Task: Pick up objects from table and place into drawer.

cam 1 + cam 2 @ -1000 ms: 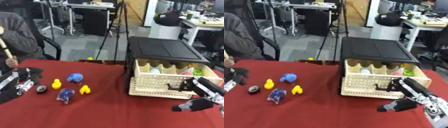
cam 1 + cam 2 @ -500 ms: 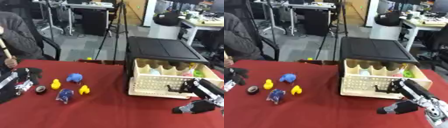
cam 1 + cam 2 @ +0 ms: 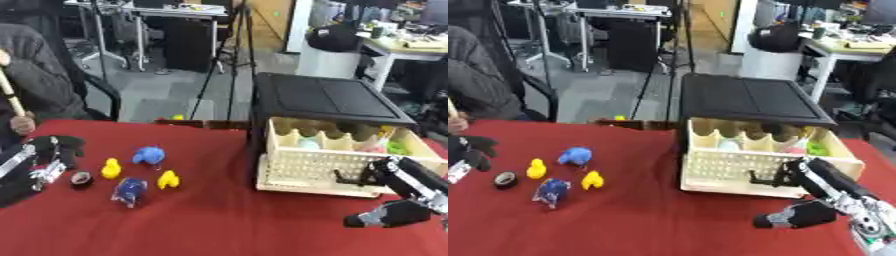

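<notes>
Left of centre on the red table (image 3: 219,225) lie a light blue toy (image 3: 149,155), two yellow ducks (image 3: 111,168) (image 3: 168,179), a dark blue toy (image 3: 129,191) and a small black ring (image 3: 81,179). A cream drawer (image 3: 315,170) stands pulled out from a black cabinet (image 3: 324,100), with pale, pink and green things inside. My right hand (image 3: 389,215) hovers low in front of the drawer's right end, closed and holding nothing. At the left edge, beside the ring, my left hand (image 3: 54,152) rests open.
A person in a grey sleeve (image 3: 39,85) holding a stick sits at the far left behind the table. Chairs, desks and a tripod stand beyond the table's far edge. Bare red cloth lies between the toys and the drawer.
My right hand has stayed still in front of the drawer. The toys and my left hand have not moved.
</notes>
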`<action>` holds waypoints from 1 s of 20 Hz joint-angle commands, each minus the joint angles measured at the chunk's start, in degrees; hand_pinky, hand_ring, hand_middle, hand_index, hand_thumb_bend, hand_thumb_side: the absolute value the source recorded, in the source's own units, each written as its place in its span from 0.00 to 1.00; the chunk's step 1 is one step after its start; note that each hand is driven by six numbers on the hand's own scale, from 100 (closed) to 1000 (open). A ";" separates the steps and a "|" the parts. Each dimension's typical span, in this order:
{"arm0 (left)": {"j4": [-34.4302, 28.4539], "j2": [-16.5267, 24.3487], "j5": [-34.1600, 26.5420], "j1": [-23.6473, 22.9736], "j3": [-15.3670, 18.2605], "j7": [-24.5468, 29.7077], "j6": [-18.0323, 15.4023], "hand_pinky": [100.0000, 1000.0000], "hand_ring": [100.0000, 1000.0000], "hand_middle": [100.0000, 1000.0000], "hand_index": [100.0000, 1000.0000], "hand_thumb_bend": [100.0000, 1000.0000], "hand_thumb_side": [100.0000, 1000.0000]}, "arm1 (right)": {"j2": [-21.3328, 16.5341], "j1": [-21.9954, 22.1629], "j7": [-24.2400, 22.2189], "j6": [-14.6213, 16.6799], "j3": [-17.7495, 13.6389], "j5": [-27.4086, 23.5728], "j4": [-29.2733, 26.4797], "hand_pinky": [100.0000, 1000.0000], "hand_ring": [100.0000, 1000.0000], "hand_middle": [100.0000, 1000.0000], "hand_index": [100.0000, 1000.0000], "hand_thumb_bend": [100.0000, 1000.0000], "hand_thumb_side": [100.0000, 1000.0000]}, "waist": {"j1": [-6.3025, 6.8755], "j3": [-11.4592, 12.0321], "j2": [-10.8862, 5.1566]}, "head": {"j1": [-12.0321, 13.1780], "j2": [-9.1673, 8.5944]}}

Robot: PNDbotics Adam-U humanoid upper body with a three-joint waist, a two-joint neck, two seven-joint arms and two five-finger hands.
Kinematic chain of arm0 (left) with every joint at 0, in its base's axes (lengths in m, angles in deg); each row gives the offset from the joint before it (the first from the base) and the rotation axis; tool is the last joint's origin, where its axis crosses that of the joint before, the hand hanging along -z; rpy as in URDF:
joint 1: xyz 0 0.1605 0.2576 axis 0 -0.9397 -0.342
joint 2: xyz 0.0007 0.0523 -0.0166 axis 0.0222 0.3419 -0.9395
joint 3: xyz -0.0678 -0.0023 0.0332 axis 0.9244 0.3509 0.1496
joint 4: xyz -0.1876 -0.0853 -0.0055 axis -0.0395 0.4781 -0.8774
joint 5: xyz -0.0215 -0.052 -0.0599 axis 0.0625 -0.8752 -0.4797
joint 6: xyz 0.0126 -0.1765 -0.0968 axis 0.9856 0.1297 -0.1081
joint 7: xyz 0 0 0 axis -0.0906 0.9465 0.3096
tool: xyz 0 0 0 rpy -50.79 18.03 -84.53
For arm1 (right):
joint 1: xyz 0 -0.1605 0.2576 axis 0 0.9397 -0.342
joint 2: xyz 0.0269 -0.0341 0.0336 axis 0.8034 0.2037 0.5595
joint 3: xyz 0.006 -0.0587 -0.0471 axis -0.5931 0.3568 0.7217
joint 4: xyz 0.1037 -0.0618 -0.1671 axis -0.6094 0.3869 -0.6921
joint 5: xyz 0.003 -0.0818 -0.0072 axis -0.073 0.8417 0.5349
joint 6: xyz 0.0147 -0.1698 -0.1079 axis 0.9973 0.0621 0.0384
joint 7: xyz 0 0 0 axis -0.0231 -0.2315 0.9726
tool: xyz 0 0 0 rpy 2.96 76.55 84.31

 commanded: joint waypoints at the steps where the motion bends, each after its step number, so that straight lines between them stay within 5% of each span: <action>1: -0.74 1.93 0.05 0.69 0.66 0.06 -0.04 0.58 0.54 0.60 0.80 0.00 0.68 | -1.34 -0.64 0.27 -0.07 -0.38 -0.57 -1.28 0.00 0.00 0.00 0.63 1.00 0.53 | 0.31 -0.07 -0.40 | 0.19 -0.21; 11: -0.69 2.07 0.09 0.55 0.69 0.06 -0.11 0.58 0.54 0.60 0.80 0.00 0.68 | -1.65 -0.57 1.06 -0.25 -0.84 -0.76 -2.19 0.00 0.00 0.00 0.64 1.00 0.56 | 0.31 -0.26 -0.49 | 0.31 -0.20; 20: -0.12 2.79 0.59 0.48 0.81 -0.06 -0.36 0.58 0.54 0.60 0.80 0.00 0.68 | -3.28 2.03 3.28 -0.29 -2.59 -2.49 -9.30 0.00 0.00 0.00 0.62 1.00 0.64 | 0.02 -0.82 -0.53 | 0.57 -0.09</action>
